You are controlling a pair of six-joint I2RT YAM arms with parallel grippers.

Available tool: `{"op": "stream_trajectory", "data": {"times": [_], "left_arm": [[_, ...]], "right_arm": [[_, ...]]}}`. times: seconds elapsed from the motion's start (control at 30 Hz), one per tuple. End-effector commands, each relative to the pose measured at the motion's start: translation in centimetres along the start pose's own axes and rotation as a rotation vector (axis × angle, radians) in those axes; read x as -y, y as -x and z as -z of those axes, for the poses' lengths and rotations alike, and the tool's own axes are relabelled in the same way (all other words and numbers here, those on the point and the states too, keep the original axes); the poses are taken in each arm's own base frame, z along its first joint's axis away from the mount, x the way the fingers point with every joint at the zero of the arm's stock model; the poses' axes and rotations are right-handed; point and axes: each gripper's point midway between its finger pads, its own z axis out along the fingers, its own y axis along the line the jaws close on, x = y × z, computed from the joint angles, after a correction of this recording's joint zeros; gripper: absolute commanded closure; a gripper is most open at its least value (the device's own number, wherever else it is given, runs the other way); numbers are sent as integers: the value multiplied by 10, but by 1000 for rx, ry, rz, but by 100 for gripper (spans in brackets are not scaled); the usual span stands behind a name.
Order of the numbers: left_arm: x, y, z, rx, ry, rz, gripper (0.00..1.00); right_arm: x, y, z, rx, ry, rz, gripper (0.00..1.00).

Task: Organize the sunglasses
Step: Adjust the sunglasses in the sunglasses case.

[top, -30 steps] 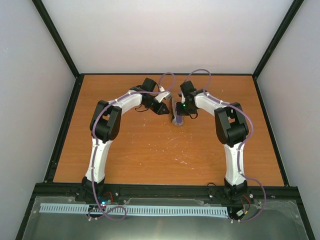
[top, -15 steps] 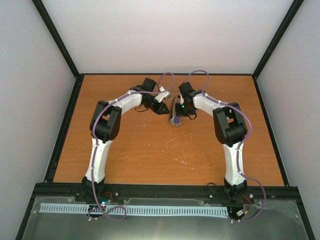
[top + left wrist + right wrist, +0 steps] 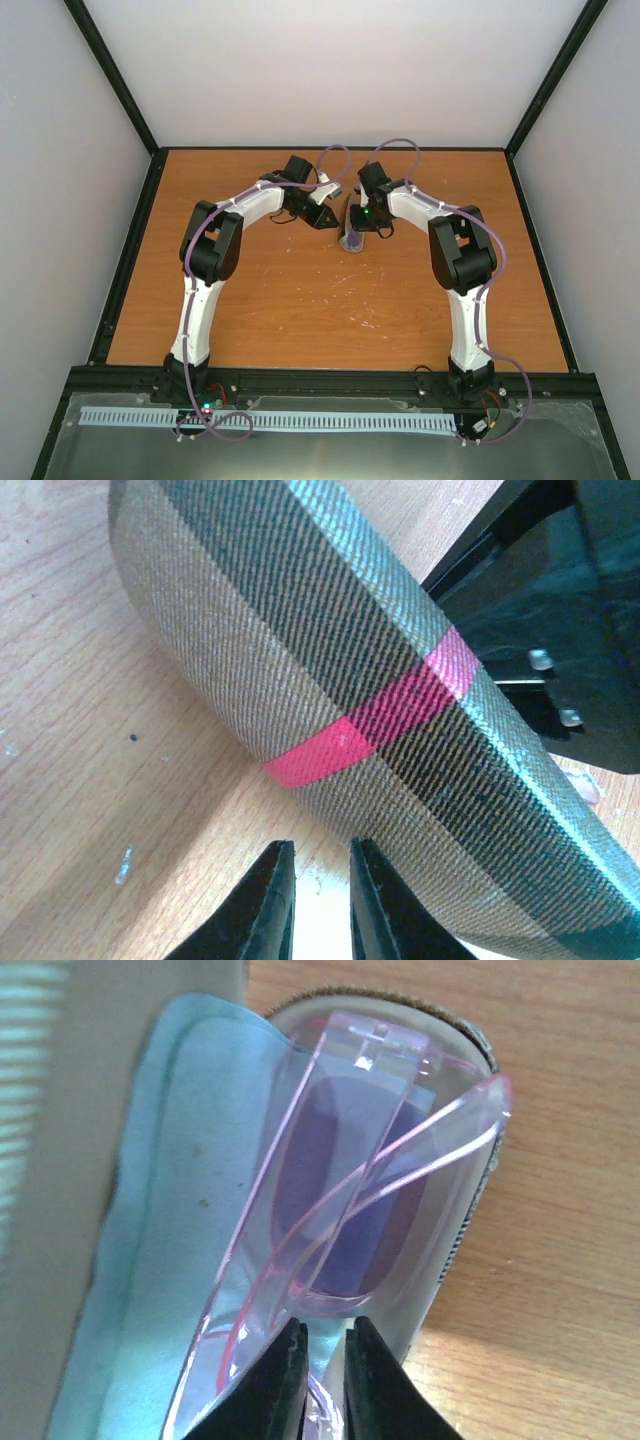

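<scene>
The sunglasses [image 3: 350, 1190], clear pink frame with purple lenses, lie folded in the open grey-tan case [image 3: 466, 1222] on top of a pale blue cloth [image 3: 170, 1210]. My right gripper [image 3: 325, 1328] is slightly open at the near end of their frame, with only a thin gap between the fingers. From above, the sunglasses [image 3: 354, 242] show as a purple spot under the right gripper [image 3: 358, 232]. My left gripper [image 3: 322, 852] sits against the case [image 3: 300, 650], just under its red band, fingers part open over the table. The left gripper [image 3: 330, 218] is at the case's left.
Both arms meet at the middle back of the brown table [image 3: 300, 300], which is scuffed with white marks. Black frame rails [image 3: 130, 250] and pale walls border it on the left, right and back.
My right wrist has shifted very slightly over the case. The left arm has not moved.
</scene>
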Motion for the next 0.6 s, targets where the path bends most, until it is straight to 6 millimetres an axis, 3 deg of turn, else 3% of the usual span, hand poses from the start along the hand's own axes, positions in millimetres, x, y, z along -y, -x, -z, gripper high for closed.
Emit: {"op": "stream_trajectory", "data": {"times": [0.0, 0.27, 0.43, 0.57], "left_arm": [[13, 15, 7, 36, -15, -30, 82], [13, 16, 8, 38, -8, -39, 82], [13, 17, 9, 38, -8, -40, 82], [13, 17, 9, 39, -6, -41, 82]], "right_arm": [[-19, 13, 28, 67, 44, 22, 85], [-13, 27, 56, 138, 10, -1, 83], [4, 20, 54, 134, -28, -39, 84], [26, 9, 41, 103, -76, -105, 95]]}}
